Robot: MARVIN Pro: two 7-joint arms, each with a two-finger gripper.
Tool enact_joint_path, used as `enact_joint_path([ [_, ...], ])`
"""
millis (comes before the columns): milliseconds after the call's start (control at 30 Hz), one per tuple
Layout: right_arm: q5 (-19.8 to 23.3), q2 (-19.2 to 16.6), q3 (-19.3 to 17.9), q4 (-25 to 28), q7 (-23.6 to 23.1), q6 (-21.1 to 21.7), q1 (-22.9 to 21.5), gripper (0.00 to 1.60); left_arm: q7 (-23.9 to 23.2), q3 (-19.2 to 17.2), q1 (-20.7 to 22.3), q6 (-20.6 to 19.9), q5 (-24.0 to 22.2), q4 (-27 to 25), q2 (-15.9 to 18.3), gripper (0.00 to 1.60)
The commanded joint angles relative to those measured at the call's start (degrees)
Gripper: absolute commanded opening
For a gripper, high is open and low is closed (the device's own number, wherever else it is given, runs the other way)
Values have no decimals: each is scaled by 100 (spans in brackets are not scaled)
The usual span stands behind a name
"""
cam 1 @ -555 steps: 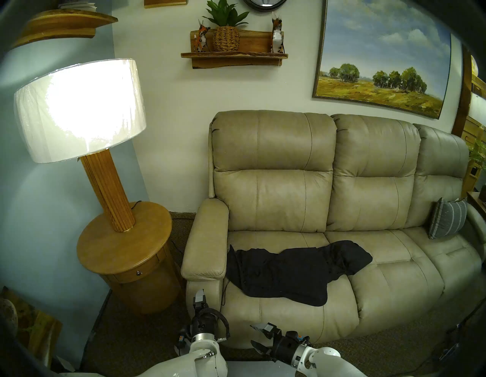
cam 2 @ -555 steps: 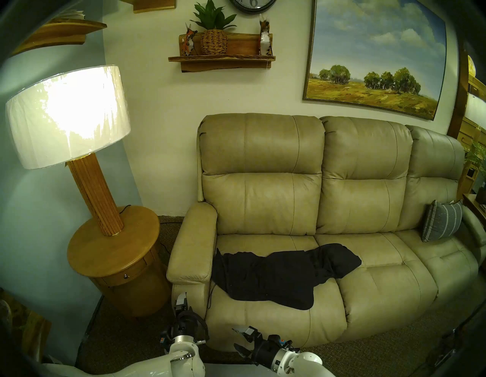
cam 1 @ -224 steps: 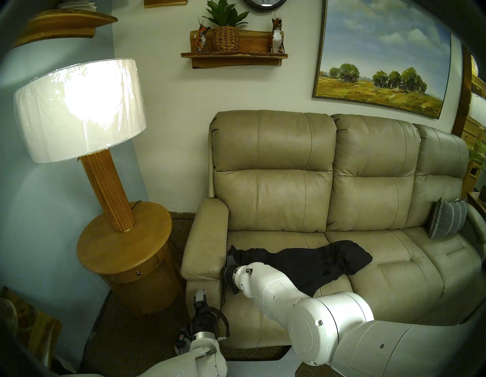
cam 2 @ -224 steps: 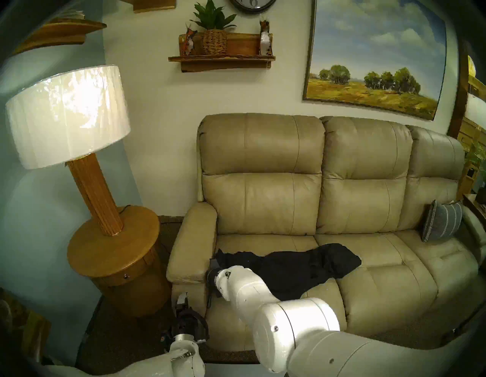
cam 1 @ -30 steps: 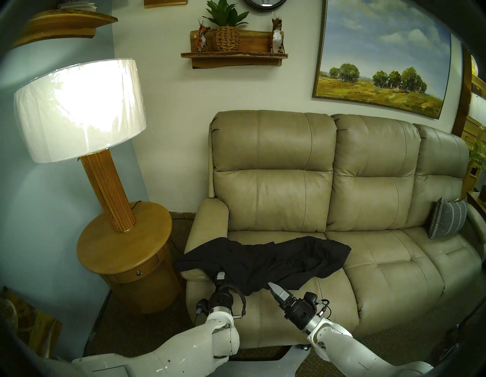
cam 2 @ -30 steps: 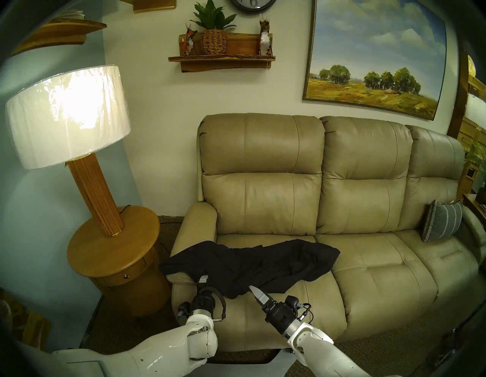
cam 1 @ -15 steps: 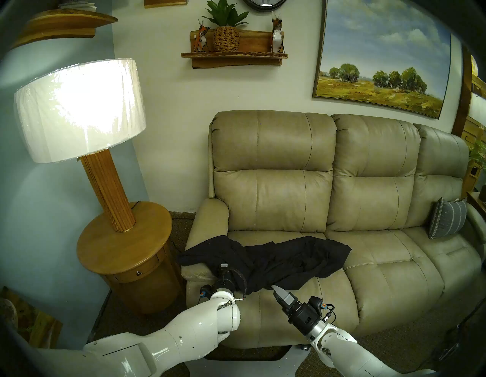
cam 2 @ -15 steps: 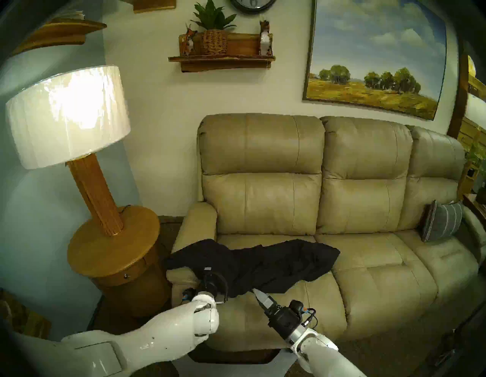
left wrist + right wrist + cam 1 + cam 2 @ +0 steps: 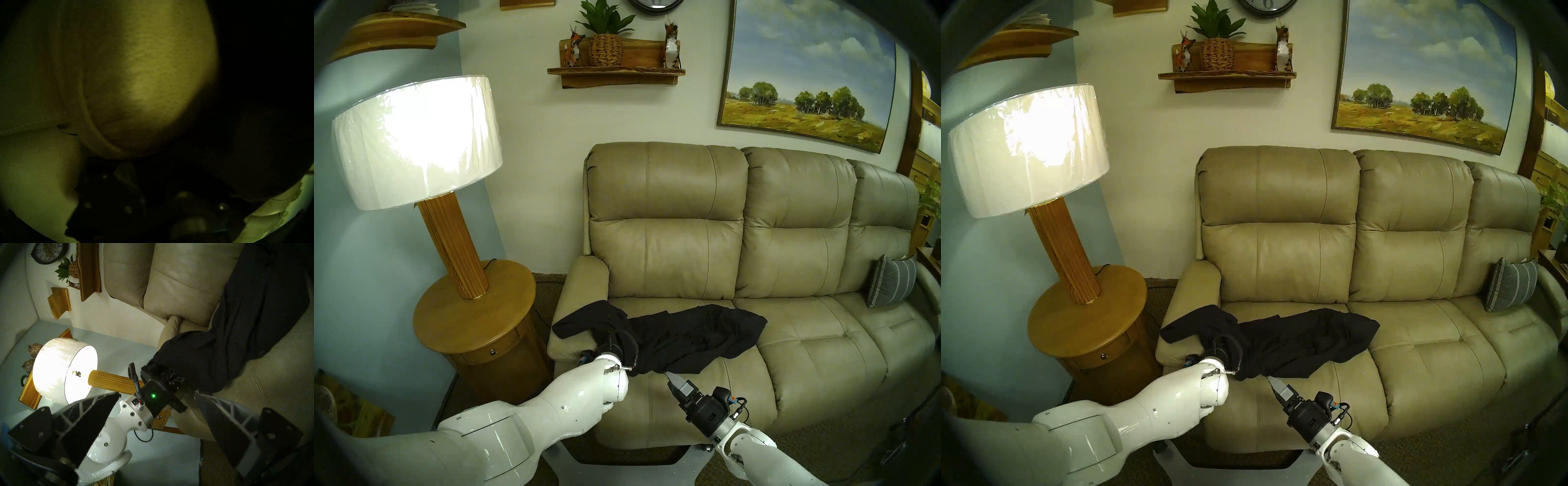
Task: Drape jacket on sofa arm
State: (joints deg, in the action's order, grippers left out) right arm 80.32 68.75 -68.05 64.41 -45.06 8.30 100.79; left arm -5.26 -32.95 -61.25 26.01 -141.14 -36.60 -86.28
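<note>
While black jacket (image 9: 687,336) hides left claw (image 9: 607,336), state unclear, right claw (image 9: 156,414) spread, empty, at hem

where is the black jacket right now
In the head views the jacket lies across the sofa's left seat, its left end up on the sofa arm, with the left gripper buried in its folds and the right gripper at its front edge.
</note>
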Motion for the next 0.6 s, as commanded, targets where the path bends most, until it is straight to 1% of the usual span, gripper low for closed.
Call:
enact_joint_path([
  [0,36,59,4,287,188,31,38,160,-164,-573,648,156,-102,-95,19,0],
  [67,43,61,-4,334,296,51,62,160,-202,-751,729,200,-229,18,71,0],
  [200,54,75,-18,390,507,88,89,160,-473,-1211,595,312,-501,55,205,0],
  [267,60,80,-26,418,590,103,98,160,-670,-1386,519,469,-594,133,243,0],
  [300,61,82,-28,432,625,114,100,160,-725,-1523,468,473,-707,139,276,0],
  [433,62,87,-32,484,742,151,111,160,-1027,-1885,292,584,-958,285,403,0],
  [467,60,91,-30,486,758,157,112,160,-1101,-1927,240,609,-982,317,433,0],
  [567,64,106,-29,482,848,186,119,160,-1363,-2180,-13,622,-1171,403,494,0],
])
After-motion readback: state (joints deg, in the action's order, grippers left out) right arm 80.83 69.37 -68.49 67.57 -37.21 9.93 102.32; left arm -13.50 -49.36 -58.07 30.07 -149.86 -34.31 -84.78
